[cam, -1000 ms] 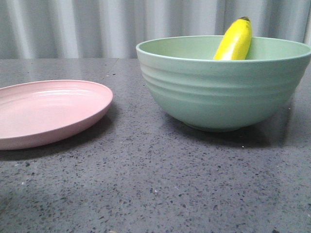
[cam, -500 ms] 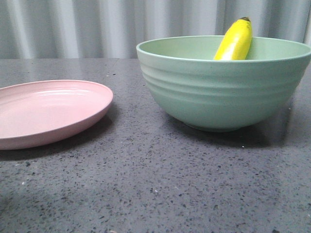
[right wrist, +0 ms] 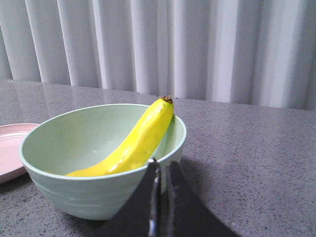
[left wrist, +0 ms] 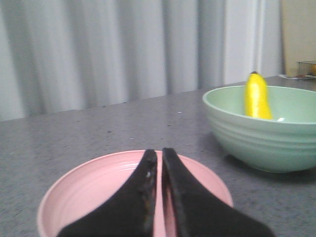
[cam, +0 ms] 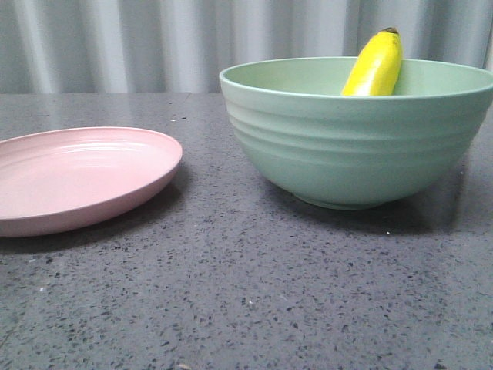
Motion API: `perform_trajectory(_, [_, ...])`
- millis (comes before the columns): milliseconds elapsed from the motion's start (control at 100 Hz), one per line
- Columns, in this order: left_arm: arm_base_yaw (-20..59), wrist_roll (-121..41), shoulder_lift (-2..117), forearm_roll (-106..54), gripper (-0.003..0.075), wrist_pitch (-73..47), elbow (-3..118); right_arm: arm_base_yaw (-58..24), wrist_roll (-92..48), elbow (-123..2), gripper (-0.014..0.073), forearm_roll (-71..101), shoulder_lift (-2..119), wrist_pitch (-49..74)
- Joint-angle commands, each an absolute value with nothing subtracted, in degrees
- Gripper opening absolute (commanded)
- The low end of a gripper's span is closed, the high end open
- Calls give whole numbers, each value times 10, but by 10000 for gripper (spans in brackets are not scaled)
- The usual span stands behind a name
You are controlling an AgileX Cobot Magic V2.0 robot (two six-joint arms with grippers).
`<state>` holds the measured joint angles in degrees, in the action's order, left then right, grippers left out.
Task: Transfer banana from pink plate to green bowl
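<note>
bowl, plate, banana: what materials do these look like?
Green bowl: matte, opaque, moulded ridges on the wall; likely plastic or a fibre composite rather than glazed ceramic.
Pink plate: same flat matte look with a soft sheen, probably the same material.
Banana: uniformly bright yellow, smooth, slightly glossy, nearly unblemished; looks like a plastic replica, though the pictures cannot confirm it.

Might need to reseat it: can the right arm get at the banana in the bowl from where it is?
Probably yes. The banana leans on the green bowl rim, its tip sticking above it, uncovered. The right gripper is shut, so it must open first.
</note>
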<state>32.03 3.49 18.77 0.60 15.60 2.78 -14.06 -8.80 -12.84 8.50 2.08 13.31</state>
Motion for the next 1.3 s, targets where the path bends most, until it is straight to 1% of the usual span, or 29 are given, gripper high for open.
perform_trajectory(0, [278, 39, 160, 0, -20, 206, 13, -138, -95, -143, -64, 81, 26, 89])
perform_trajectory(60, [242, 39, 134, 0, -20, 207, -8, -138, -95, -143, -64, 81, 26, 89])
perform_trajectory(100, [220, 39, 114, 0, -20, 161, -5, -138, -95, -143, -64, 81, 26, 89])
perform_trajectory(260, [145, 39, 63, -5, -20, 110, -6, -138, -95, -143, -64, 81, 26, 89])
perform_trajectory(380, [100, 39, 30, -6, -20, 12, -6, -138, -95, -143, -64, 81, 26, 89])
perform_trajectory(560, [74, 39, -21, -7, -20, -152, -6, -138, -95, -143, -64, 81, 26, 89])
perform_trajectory(1290, [73, 39, -17, -5, -20, -148, -6, -138, -95, -143, -64, 81, 26, 89])
